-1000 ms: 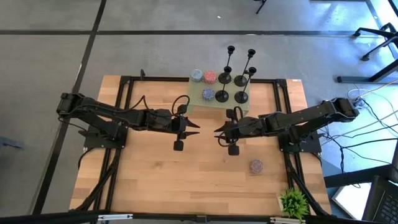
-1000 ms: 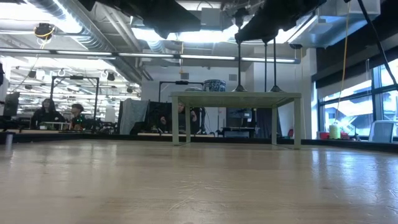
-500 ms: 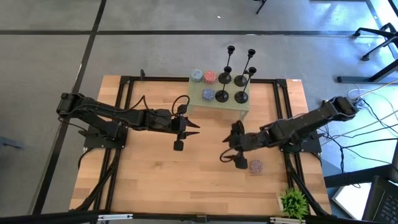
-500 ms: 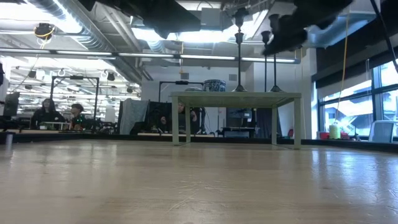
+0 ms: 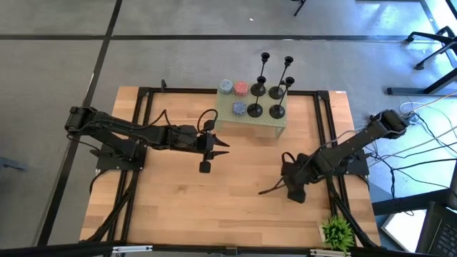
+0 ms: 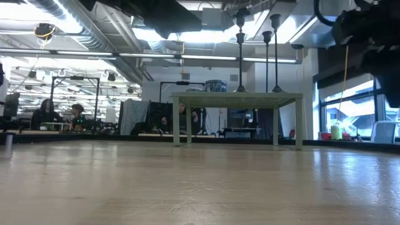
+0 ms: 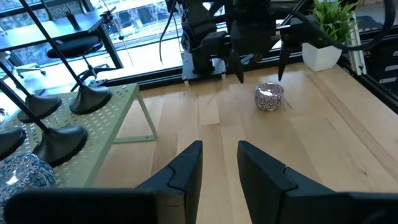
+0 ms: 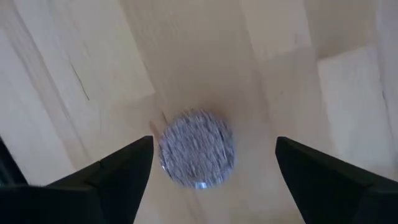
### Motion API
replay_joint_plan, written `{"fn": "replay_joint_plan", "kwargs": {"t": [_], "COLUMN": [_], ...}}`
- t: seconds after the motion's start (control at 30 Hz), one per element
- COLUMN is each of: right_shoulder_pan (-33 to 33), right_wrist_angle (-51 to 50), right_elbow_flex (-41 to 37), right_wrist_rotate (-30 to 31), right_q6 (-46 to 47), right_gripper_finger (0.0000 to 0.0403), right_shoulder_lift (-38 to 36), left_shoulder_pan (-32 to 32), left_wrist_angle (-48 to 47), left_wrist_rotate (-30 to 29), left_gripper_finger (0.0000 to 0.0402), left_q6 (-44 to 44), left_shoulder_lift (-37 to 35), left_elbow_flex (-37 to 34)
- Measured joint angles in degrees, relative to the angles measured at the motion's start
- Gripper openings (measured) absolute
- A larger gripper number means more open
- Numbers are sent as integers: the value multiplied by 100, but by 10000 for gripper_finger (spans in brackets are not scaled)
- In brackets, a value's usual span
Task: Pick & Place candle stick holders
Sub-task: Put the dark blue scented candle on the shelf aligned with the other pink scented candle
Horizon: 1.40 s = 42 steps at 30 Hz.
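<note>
Several black candle stick holders (image 5: 265, 100) stand by their round bases on a green perforated stand (image 5: 265, 123) at the table's far edge; four of the bases (image 7: 74, 118) show in the left wrist view. My right gripper (image 8: 211, 168) points down, open, over a small round grey speckled jar (image 8: 198, 149) on the wood. Its fingers stand on either side of the jar without touching it. In the high view this gripper (image 5: 294, 188) hides the jar. My left gripper (image 7: 220, 168) hangs near the stand's left end, fingers narrowly apart and holding nothing.
Three small patterned jars (image 5: 234, 94) share the green stand (image 6: 237, 97) with the holders. A potted plant (image 5: 337, 232) stands at the near right corner. Bare wood lies between the two arms and toward the near edge.
My right gripper has swung from beside the stand toward the table's near right, tipped from nearly level to pointing down, sunk and opened wide. It now hangs over the grey jar.
</note>
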Motion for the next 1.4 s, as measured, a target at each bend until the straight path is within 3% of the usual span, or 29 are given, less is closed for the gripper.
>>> {"fn": "replay_joint_plan", "kwargs": {"t": [0.33, 0.63, 0.8, 1.27, 1.4], "right_shoulder_pan": [247, 241, 241, 247, 247], "right_wrist_angle": [78, 55, 388, 493, 511], "right_elbow_flex": [0, -1, -2, 0, 0], "right_wrist_rotate": [-3, -440, -881, -889, -894], "right_q6": [1340, 2555, 2672, 2630, 2630], "right_gripper_finger": [342, 342, 342, 341, 325], "right_shoulder_lift": [509, 1120, 1335, 1432, 1432], "left_shoulder_pan": [1, -1, 0, 0, -1], "left_wrist_angle": [0, 4, 2, 2, 2], "left_wrist_rotate": [0, 0, 0, 0, 0], "left_gripper_finger": [97, 98, 98, 97, 98], "left_q6": [0, 0, 0, 0, 0], "left_shoulder_lift": [0, -2, -2, -2, -2], "left_elbow_flex": [2, 2, 2, 2, 2]}}
